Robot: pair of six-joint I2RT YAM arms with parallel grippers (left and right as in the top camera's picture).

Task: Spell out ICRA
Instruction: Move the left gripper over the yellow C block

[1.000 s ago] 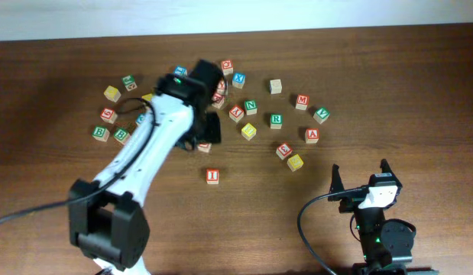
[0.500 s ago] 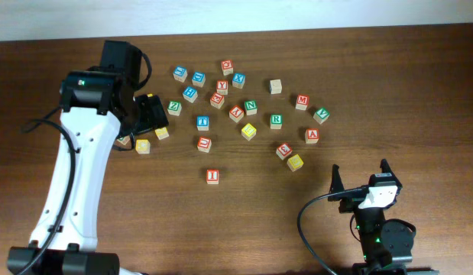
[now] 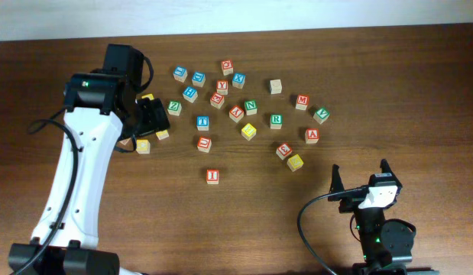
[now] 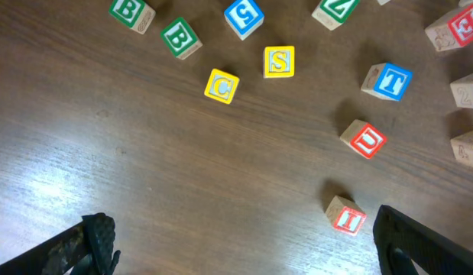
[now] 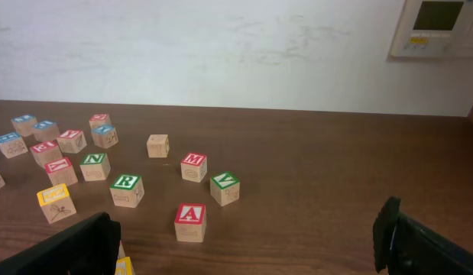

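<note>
Nearby, S block (image 4: 279,62) and B block (image 4: 181,38) flank the C block (image 4: 221,85).

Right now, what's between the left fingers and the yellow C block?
In the left wrist view, only bare table separates the left fingers from the yellow C block. The red I block sits off to one side.

The overhead camera looks steeply down on the whole desk (image 3: 404,69) from high up. The left wrist view faces steeply down, close over the desk's left side, sharing the red I block (image 4: 345,216). The right wrist view sits low, facing almost level toward the wall (image 5: 221,46), sharing the A block (image 5: 190,221).
</note>
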